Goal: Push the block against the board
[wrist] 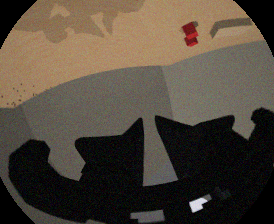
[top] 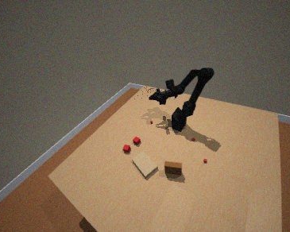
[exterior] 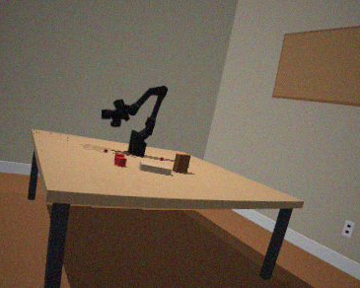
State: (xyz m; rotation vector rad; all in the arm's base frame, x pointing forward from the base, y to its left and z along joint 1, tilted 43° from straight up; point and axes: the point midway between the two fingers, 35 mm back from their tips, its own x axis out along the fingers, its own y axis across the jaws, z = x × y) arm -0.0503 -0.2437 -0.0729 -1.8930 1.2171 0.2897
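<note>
The brown square block (top: 173, 168) (exterior: 181, 163) stands upright on the table. The pale flat board (top: 145, 164) (exterior: 156, 168) lies beside it, with a narrow gap between them in the top view. A part of the board (wrist: 235, 31) shows at the upper right of the wrist view; the block is not seen there. My gripper (top: 150, 98) (exterior: 105, 113) (wrist: 148, 119) is high above the far part of the table, well away from both. Its fingers are nearly together, with a thin gap at the tips and nothing between them.
Two red cubes (top: 137, 141) (top: 126, 148) (exterior: 119, 160) (wrist: 190, 34) sit near the board, on the side towards the arm. Smaller red pieces (top: 151, 122) (top: 193, 139) (top: 205, 160) lie near the arm's base and beyond the block. The arm's base (top: 179, 120) (exterior: 137, 144) stands behind the board.
</note>
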